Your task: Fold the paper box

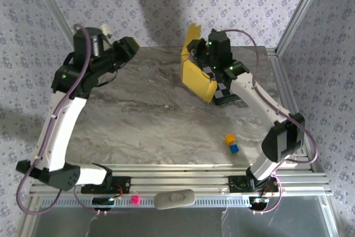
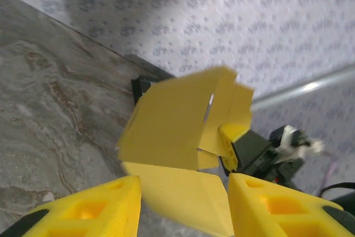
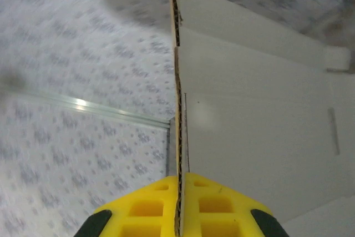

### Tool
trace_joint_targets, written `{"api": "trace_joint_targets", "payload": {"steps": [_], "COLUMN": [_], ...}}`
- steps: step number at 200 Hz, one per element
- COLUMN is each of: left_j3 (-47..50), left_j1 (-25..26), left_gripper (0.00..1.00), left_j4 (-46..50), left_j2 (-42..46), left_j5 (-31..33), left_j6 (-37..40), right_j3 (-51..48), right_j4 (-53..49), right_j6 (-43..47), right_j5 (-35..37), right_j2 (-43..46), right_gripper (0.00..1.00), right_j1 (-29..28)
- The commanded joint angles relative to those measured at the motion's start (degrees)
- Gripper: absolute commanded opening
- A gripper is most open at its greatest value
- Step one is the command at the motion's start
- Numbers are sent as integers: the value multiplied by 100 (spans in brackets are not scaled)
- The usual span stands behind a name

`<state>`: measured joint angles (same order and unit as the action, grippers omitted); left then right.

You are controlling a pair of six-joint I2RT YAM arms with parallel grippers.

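The paper box (image 1: pixel 198 79) is a yellow cardboard sheet held tilted above the far right of the table, one flap sticking upward. My right gripper (image 1: pixel 204 60) is shut on one of its panels. In the right wrist view the fingers (image 3: pixel 222 206) pinch the cardboard's edge at the gripper (image 3: pixel 178 184), and the box's whitish inside (image 3: pixel 255 137) spreads to the right. My left gripper (image 1: pixel 132 47) hovers at the back left, apart from the box. From its wrist view the left gripper (image 2: pixel 184 187) stands open, facing the box's yellow outer panels (image 2: pixel 169 120).
A black-and-white chequered board (image 1: pixel 226 91) lies under the box. A small yellow cube (image 1: pixel 229 138) and a blue cube (image 1: pixel 234 149) sit at the near right. Papered walls and metal frame posts (image 1: pixel 294 15) close in the marble table (image 1: pixel 144 115).
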<state>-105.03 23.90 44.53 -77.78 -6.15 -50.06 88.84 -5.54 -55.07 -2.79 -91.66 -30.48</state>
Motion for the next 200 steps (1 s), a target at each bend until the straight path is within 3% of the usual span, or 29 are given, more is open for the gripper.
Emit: {"api": "trace_joint_targets", "payload": {"steps": [1, 31, 53, 94, 127, 163, 181, 200], "left_j3": [-362, -1147, -1901, -2881, -3587, -3994, -3817, -3551], "left_j1": [128, 167, 224, 400, 225, -188, -414, -701], "left_gripper": [50, 56, 58, 61, 63, 71, 75, 77], "left_j4": [725, 987, 1384, 2598, 3733, 4344, 4404, 4429], "left_j2": [-529, -1001, -1388, -1875, -2399, -2798, -2770, -2760], "left_j5": [185, 215, 81, 698, 1098, 1115, 1284, 1011], "left_j6": [629, 435, 542, 1260, 1300, 441, -467, -1257], "right_j3": [-575, -939, -1244, -1592, -1716, -1800, -1800, -1800], "right_j4": [778, 841, 1014, 1442, 1726, 1887, 1949, 1952], "right_j6": [3089, 5435, 6651, 7423, 8153, 8650, 8811, 8944], "right_j5": [1069, 2352, 3074, 3623, 3695, 3723, 3724, 3647], "right_j2": [429, 610, 558, 546, 432, 300, 255, 210], "right_gripper": [0, 0, 0, 0, 0, 0, 0, 0], "right_j1": [-622, -1483, -1906, -2209, -2504, -2754, -2853, -2960]}}
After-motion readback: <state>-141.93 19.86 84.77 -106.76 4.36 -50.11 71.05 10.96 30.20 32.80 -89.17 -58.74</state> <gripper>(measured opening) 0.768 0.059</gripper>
